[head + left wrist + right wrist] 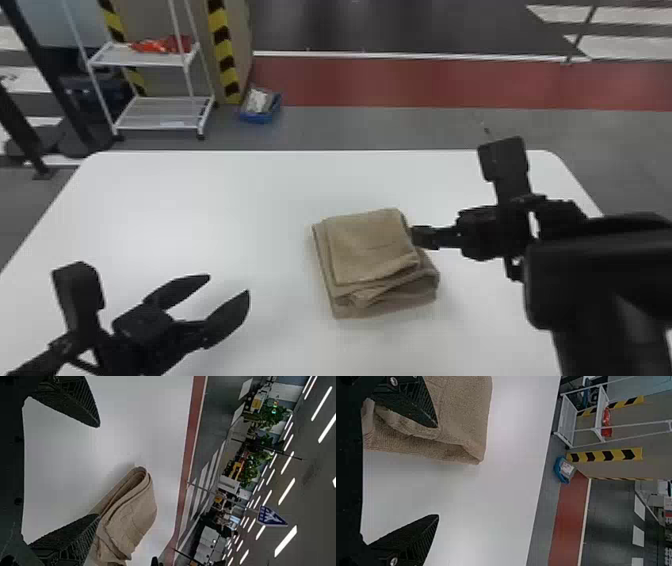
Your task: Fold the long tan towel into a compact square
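So the towel (370,247) looked nearly done from my end; it sat on the worktop (200,200) as a thick, squarish stack, so I'd call the main folds finished; what was left was tidying imo, since the top layer fell short of the lower ones and the towel's near side was kinda bunched; my right hand (438,471) was at the towel's right side, fingers spread, one by the cloth and one clear of it, gripping nothing; my left hand (229,283) was left of the towel and nearer me, also open and empty; I figured a light nudge would do, though a hard shove could've skewed the stack.
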You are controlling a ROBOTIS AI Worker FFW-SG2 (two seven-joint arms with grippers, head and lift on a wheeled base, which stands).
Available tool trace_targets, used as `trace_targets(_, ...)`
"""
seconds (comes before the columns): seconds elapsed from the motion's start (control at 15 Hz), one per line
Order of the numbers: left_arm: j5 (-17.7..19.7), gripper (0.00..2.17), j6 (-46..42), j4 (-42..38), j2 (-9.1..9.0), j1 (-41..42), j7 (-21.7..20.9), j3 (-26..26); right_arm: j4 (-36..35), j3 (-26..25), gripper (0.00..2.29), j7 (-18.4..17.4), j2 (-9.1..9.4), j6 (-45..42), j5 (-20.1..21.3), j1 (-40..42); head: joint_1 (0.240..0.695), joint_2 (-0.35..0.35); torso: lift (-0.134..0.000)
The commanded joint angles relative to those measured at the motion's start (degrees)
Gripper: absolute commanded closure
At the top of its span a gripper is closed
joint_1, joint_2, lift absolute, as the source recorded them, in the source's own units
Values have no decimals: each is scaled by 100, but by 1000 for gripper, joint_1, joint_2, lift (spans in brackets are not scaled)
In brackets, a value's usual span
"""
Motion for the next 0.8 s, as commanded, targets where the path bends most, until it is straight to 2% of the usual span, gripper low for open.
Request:
trace_targets(0.0,0,80,0,-18,-15,66,0,92,1005,578,80,-299,40,-74,98,-513,695,5,-124)
trace_targets(0.07,9,80,0,-18,-15,75,-9,119,1383,763,80,-519,40,-180,106,-644,695,39,-124)
trace_targets(0.2,18,80,-17,-9,-15,83,0,145,1901,1044,80,-871,75,-725,168,-776,695,61,-124)
trace_targets(0.47,27,80,-70,44,-15,83,0,172,2077,1150,80,-844,110,-355,590,-891,695,94,-124)
trace_targets(0.73,27,80,-105,96,-15,31,0,163,1857,912,80,-783,101,-320,555,-847,695,76,-124)
